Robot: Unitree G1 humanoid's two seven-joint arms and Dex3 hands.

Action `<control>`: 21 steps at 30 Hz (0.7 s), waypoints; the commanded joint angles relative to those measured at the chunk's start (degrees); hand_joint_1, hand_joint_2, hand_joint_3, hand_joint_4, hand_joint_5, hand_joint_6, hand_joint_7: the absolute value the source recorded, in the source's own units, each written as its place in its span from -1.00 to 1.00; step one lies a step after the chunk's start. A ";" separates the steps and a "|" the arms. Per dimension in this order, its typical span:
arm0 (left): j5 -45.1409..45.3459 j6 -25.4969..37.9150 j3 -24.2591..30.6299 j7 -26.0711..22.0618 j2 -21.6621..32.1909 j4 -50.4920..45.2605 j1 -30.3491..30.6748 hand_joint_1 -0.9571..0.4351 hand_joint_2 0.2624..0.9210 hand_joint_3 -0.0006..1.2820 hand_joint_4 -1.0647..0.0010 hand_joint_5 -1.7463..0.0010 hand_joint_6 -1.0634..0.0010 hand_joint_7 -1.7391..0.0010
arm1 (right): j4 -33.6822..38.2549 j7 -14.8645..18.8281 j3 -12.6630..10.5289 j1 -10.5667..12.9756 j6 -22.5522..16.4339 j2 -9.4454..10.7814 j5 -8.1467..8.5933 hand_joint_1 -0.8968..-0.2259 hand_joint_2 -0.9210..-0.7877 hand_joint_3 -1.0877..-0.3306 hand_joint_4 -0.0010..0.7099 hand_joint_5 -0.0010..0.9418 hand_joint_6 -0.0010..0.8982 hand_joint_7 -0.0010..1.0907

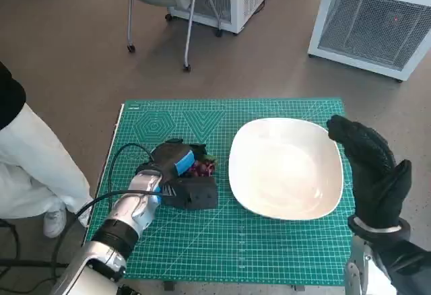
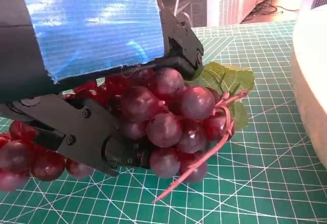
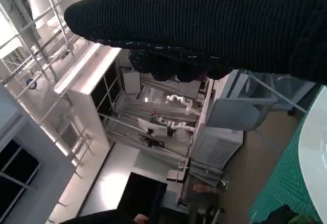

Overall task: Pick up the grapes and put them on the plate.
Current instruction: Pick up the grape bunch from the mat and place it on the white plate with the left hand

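The left hand point(image 1: 176, 162) fingers point(image 2: 92, 142) close around the grapes point(image 2: 168, 116) beside the plate point(image 1: 286, 167); the right hand point(image 1: 374, 170) hangs spread, holding nothing.

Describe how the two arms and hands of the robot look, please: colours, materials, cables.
The left forearm is pale silver-grey with a black ribbed band, and a black cable loops beside it. The left hand is black, boxy plastic with blue tape over its back. The right hand wears a black knitted glove above a pale forearm.
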 commanded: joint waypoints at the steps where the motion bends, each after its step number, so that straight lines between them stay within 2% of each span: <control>1: -0.35 0.19 0.19 -0.71 0.53 -0.74 1.32 0.38 1.00 -0.75 -0.02 -0.52 -0.06 -0.43 | -0.05 0.00 0.07 1.38 0.99 -0.45 -0.23 0.10 -1.00 0.41 0.28 -0.99 -0.85 0.05; 6: -0.36 0.41 0.27 -0.87 0.69 -1.37 1.36 0.38 1.00 -0.74 0.02 -0.69 -0.15 -0.21 | -0.13 0.01 0.05 1.39 1.07 -0.46 -0.22 0.10 -1.00 0.41 0.28 -0.99 -0.85 0.05; 9: -0.33 1.23 0.63 -1.56 1.38 -4.49 1.96 0.39 1.00 -0.74 0.03 -0.73 -0.17 -0.16 | -0.14 0.09 0.02 1.44 1.06 -0.47 -0.14 0.10 -1.00 0.41 0.28 -0.99 -0.85 0.05; 18: 0.25 5.77 2.31 -5.69 4.43 -19.27 5.66 0.39 1.00 -0.78 -0.06 -0.69 -0.21 -0.11 | -0.34 0.21 0.00 1.51 1.20 -0.57 0.14 0.10 -1.00 0.40 0.28 -0.99 -0.84 0.05; 21: 0.75 7.64 3.80 -7.98 6.69 -28.70 7.54 0.38 1.00 -0.81 -0.12 -0.64 -0.21 -0.12 | -0.58 0.22 -0.07 1.56 1.36 -0.67 0.30 0.10 -1.00 0.40 0.28 -0.99 -0.84 0.04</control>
